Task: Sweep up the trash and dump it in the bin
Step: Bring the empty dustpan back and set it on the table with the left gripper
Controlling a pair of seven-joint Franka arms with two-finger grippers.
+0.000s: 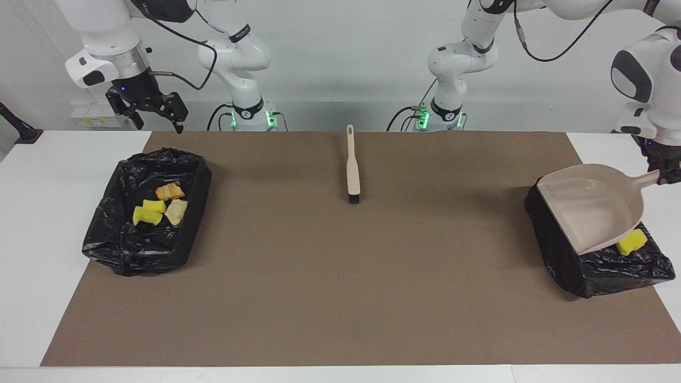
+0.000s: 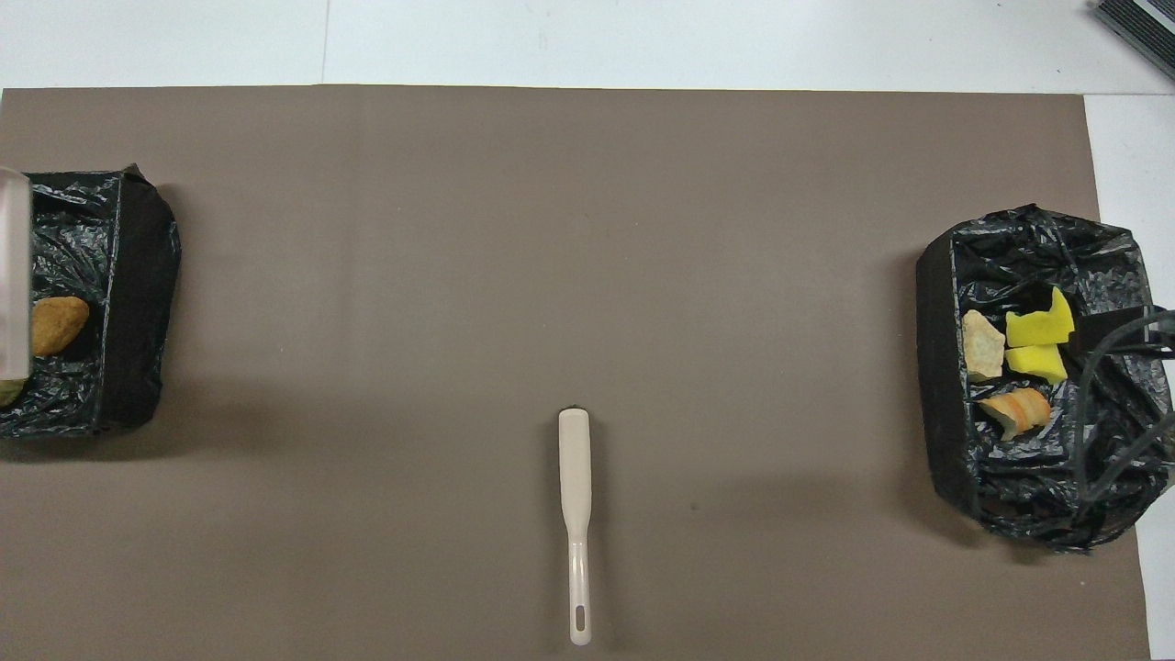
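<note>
At each table end sits one black-lined bin (image 1: 143, 213), two total; left gripper (image 1: 667, 173) clenches beige plastic dustpan (image 1: 590, 210) over one. Right gripper (image 1: 154, 111) hangs released. Trash chunks (image 1: 159, 206) lie inside; brown mat (image 1: 340, 276) between holds one beige brush (image 1: 352, 165).

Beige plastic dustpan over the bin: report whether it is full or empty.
Empty: the beige plastic dustpan, held by its handle in the left gripper, shows a bare scoop above the black-lined bin.

Glossy crinkled bin liner (image 1: 612, 266), matt mat (image 1: 340, 276)
</note>
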